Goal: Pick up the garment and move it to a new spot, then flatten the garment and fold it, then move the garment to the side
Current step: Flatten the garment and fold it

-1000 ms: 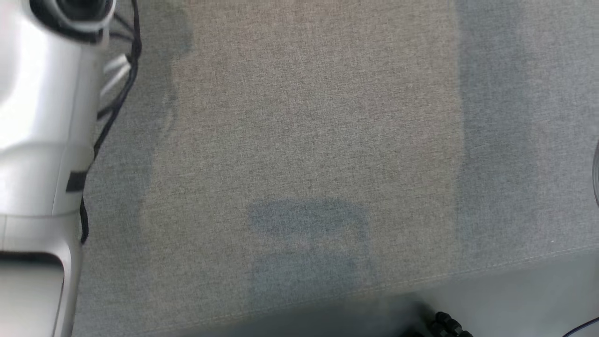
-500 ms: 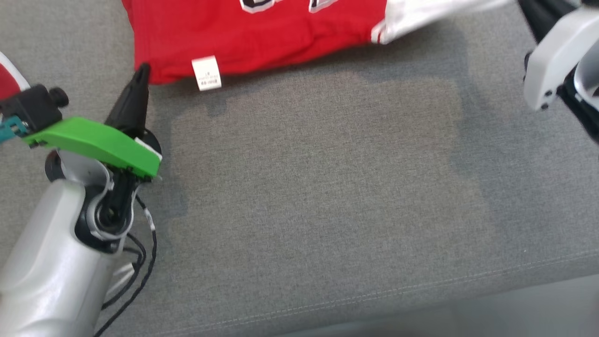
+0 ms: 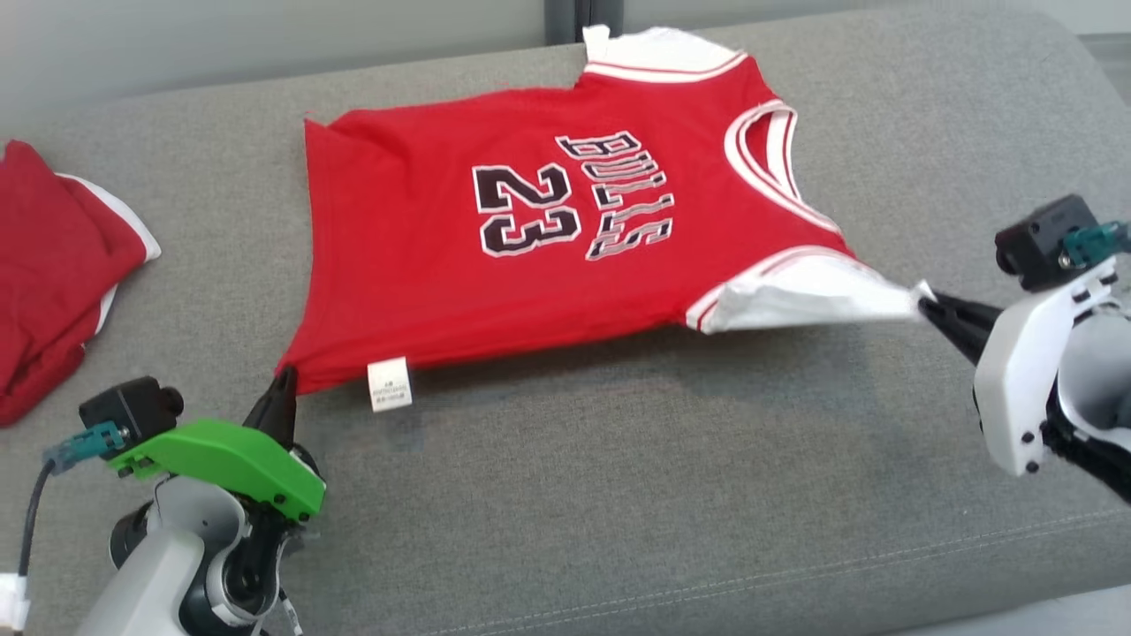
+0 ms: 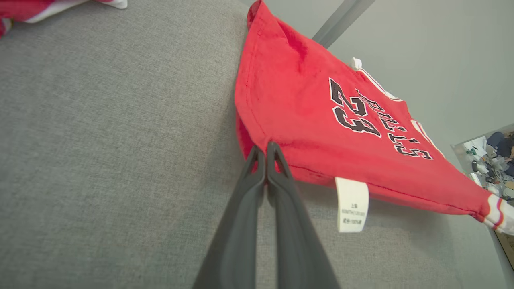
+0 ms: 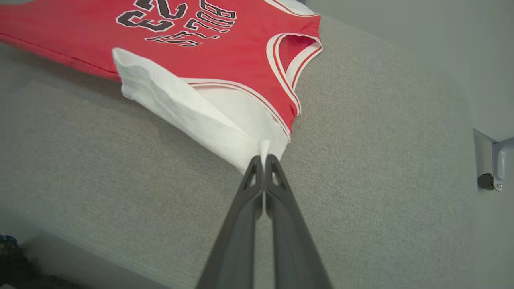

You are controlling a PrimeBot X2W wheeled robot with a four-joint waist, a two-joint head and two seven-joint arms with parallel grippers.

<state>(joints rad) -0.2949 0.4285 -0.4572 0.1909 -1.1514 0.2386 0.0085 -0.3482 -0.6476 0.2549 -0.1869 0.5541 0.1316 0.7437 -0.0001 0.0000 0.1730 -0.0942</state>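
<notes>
The garment [image 3: 548, 238] is a red jersey with white sleeves and a black "23". It is stretched over the grey cushion [image 3: 618, 495], its near edge lifted off the fabric. My left gripper [image 3: 284, 382] is shut on the jersey's red hem corner [image 4: 257, 138]. A white care tag [image 4: 352, 204] hangs from the hem just beside that grip. At the right, my right gripper [image 3: 926, 306] is shut on the tip of the white sleeve [image 5: 225, 132], pulling it taut. The far edge of the garment [image 5: 192, 36] rests on the cushion.
A second red and white garment [image 3: 53, 265] lies bunched at the cushion's left end. Bare grey cushion stretches between me and the jersey. The cushion's front edge [image 3: 795, 592] runs along the bottom, and a wall stands behind its far edge.
The head view has swung upward, from bare cushion to the whole jersey. Both grippers stay shut on the jersey's corners, as they were half a second ago.
</notes>
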